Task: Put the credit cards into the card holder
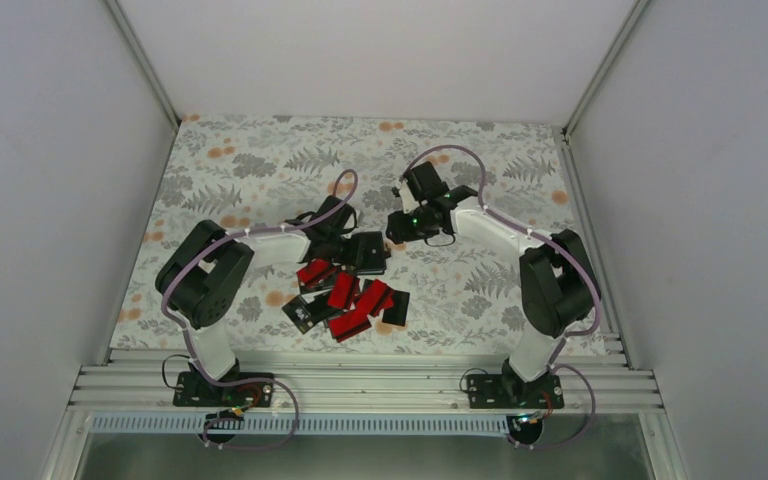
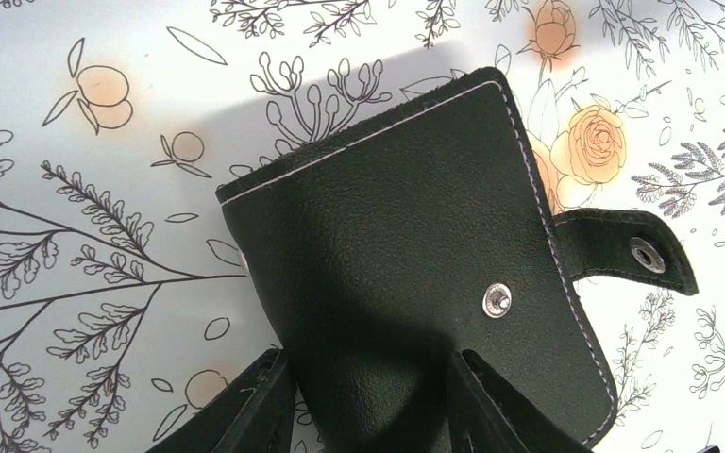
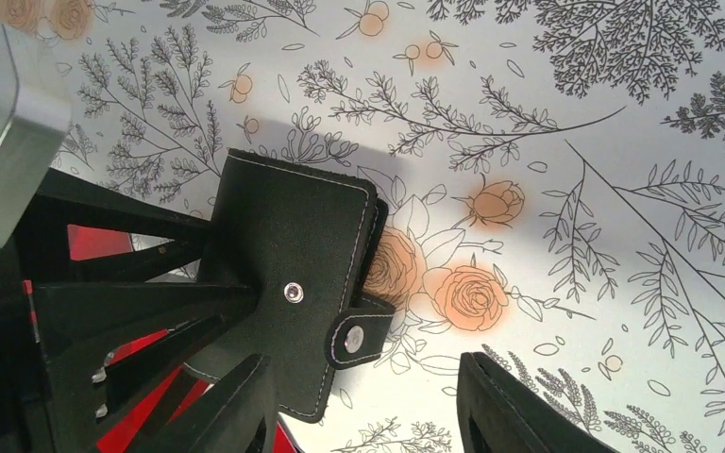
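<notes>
One card holder [image 2: 406,255] lies folded on the table [image 1: 480,160], strap unsnapped, touching the far edge of the credit cards [image 1: 345,300] heap. Four red faces show there; the black ones cannot be counted. Left gripper [image 2: 370,373] fingers stand apart over the holder's near part; whether they clamp it cannot be told. Right gripper [image 3: 366,370] hangs spread at the strap side. Patterned surface extends beyond.
</notes>
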### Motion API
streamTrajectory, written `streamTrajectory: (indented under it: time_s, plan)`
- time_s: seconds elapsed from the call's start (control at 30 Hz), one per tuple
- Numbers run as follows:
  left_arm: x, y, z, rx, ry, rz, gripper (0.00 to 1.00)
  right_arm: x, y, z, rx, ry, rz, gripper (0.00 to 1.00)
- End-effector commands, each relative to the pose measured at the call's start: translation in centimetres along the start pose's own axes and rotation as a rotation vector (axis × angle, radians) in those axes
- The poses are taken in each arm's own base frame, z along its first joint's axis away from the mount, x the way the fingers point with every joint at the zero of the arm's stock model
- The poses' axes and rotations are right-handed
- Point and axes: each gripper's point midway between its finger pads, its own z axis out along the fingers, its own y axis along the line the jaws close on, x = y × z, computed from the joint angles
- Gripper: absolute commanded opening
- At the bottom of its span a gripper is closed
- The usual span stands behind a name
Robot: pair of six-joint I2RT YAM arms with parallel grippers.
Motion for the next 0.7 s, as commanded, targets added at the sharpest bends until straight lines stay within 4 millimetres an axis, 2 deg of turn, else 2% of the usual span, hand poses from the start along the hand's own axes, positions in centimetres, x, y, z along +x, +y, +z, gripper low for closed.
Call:
streamTrajectory:
  time_s: [0.0, 0.27, 0.5, 0.67]
  plan:
    - [3.3, 1.0, 0.4, -0.039, 0.096, -0.009, 0.40, -0.4, 0.3, -1.2, -0.034, -0.004, -0.002, 0.50]
    - [3.3, 0.8, 0.4, -0.036, 0.094, -0.005, 0.40, 1.1, 0.7, 1.0, -0.097, 0.062, 0.021, 0.45]
    - [3.3, 0.8, 0.4, -0.038, 0.095, -0.004, 0.40, 1.4, 1.5, 1.6, -0.147, 0.081, 0.024, 0.36]
    - [3.3, 0.8, 0.6, -0.037, 0.098, -0.002, 0.40, 2.1, 1.6, 2.2, -0.145, 0.109, 0.016, 0.34]
